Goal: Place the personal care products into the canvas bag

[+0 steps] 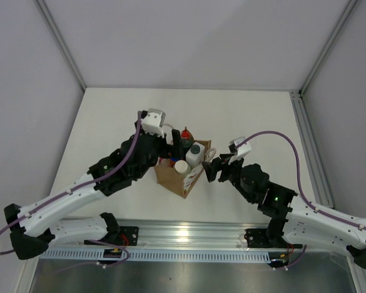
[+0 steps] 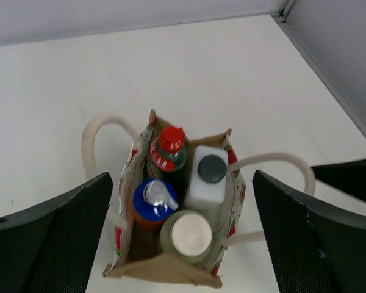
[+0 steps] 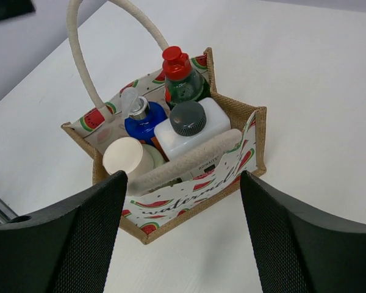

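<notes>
The brown canvas bag (image 1: 184, 180) stands upright mid-table, with watermelon print on its side (image 3: 195, 189). All four bottles stand inside it: dark with red cap (image 2: 171, 139), white with black cap (image 2: 211, 169), orange with blue cap (image 2: 154, 198), olive-green with cream cap (image 2: 191, 235). They also show in the right wrist view: red cap (image 3: 177, 61), black cap (image 3: 187, 118), blue cap (image 3: 143, 125), cream cap (image 3: 123, 157). My left gripper (image 1: 178, 143) hovers above the bag, open and empty (image 2: 182, 183). My right gripper (image 1: 212, 168) is open and empty just right of the bag (image 3: 183, 180).
One cream handle (image 3: 97, 36) arches up; the other (image 3: 183, 162) lies along the bag's near rim. A metal rail (image 1: 189, 235) runs along the table's near edge. A frame post (image 1: 308, 140) borders the right side.
</notes>
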{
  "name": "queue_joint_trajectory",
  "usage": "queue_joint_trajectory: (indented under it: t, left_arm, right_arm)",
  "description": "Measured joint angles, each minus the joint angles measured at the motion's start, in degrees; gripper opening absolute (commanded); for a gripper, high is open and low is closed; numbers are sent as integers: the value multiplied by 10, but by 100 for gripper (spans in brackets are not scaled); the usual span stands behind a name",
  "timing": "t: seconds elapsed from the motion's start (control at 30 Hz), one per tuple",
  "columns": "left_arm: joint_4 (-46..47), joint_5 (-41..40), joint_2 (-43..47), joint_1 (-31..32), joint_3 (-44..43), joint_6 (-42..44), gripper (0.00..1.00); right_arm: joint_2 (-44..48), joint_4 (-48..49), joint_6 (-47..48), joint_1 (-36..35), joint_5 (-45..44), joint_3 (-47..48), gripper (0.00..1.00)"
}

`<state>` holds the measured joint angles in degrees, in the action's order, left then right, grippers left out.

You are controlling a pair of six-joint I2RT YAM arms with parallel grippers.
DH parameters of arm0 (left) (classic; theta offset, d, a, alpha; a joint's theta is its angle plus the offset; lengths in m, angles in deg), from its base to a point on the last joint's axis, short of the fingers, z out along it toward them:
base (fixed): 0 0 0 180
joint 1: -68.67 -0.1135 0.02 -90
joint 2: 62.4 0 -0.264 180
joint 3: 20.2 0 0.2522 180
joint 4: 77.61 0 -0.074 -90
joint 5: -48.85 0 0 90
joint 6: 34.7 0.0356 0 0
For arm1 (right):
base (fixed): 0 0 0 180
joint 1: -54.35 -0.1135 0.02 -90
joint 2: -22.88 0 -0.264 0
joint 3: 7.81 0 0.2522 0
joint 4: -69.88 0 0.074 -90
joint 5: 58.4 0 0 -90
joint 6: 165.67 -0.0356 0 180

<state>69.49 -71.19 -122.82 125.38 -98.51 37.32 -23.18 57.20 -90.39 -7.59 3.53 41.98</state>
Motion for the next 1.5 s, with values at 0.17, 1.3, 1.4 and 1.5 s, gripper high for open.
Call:
queue_joint_trajectory:
  t: [0.17, 1.3, 1.4, 1.5]
  left_arm:
    - [12, -3, 107, 0, 136, -12, 99]
    - [127, -12, 290, 6, 304, 1, 99]
    - [127, -12, 292, 6, 304, 1, 99]
    - [127, -12, 292, 6, 304, 2, 99]
  right_arm:
    - [2, 0, -3, 0, -11, 0, 80]
    - [-2, -76, -128, 0, -263, 37, 100]
    - [12, -67, -124, 0, -259, 30, 99]
    - [22, -61, -122, 0, -256, 24, 99]
